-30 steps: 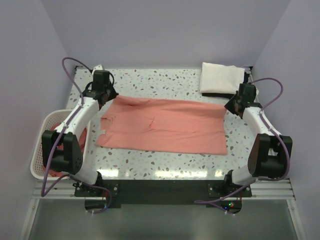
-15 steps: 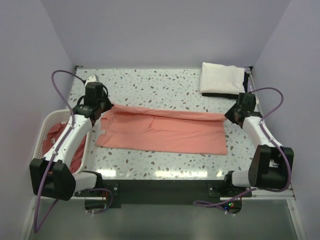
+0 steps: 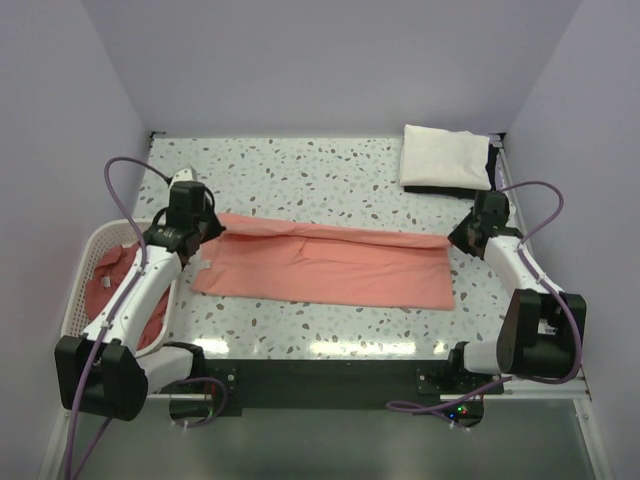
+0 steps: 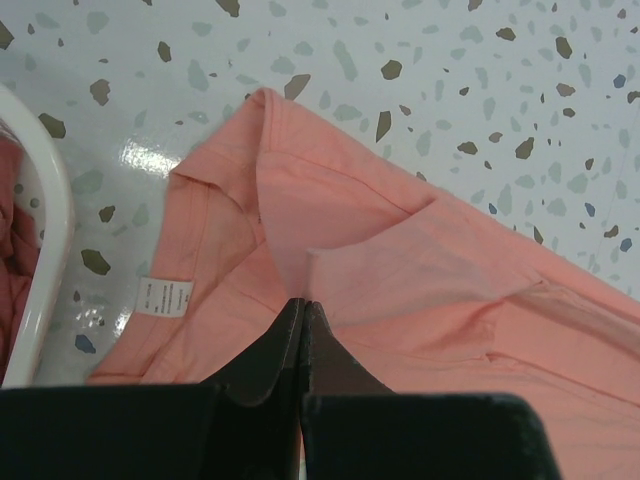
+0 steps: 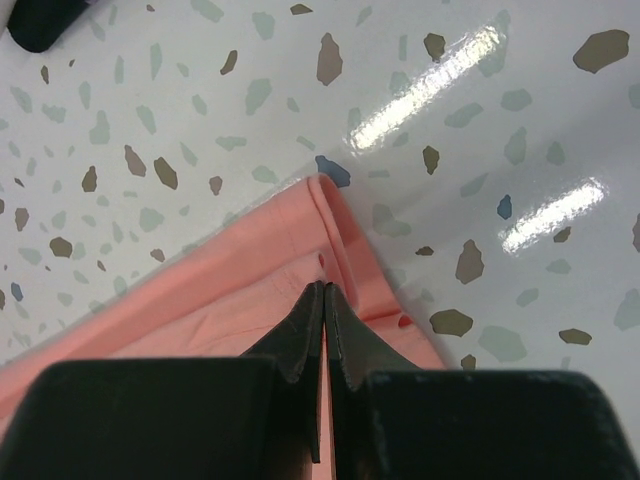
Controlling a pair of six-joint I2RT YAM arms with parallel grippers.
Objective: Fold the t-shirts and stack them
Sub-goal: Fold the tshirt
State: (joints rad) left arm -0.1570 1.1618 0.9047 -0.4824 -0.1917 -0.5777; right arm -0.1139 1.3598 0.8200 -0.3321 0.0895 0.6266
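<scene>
Now both grippers pinch the far edge of one t-shirt

Left gripper [image 4: 303, 300]: its jaws are pressed together on a raised fold of salmon-pink cloth near the collar of the t-shirt [image 4: 420, 300]. The white neck label [image 4: 165, 296] lies flat at about nine o'clock from the tips.

Right gripper [image 5: 323, 290]: its jaws are likewise clamped on the cloth, just short of the hemmed corner, which points to twelve o'clock in the right wrist view.

From above, the left gripper [image 3: 205, 228] sits at nine o'clock on the table [image 3: 300, 165] and the right gripper [image 3: 458, 235] at three o'clock. The t-shirt [image 3: 330, 265] stretches between them as a long band across the middle, with a crease running along its length.

A white basket [image 3: 80, 290] stands at eight o'clock, beside the table's left edge, with another t-shirt [image 3: 110, 275] bunched inside. A folded white cloth [image 3: 445, 157] lies at one o'clock.
</scene>
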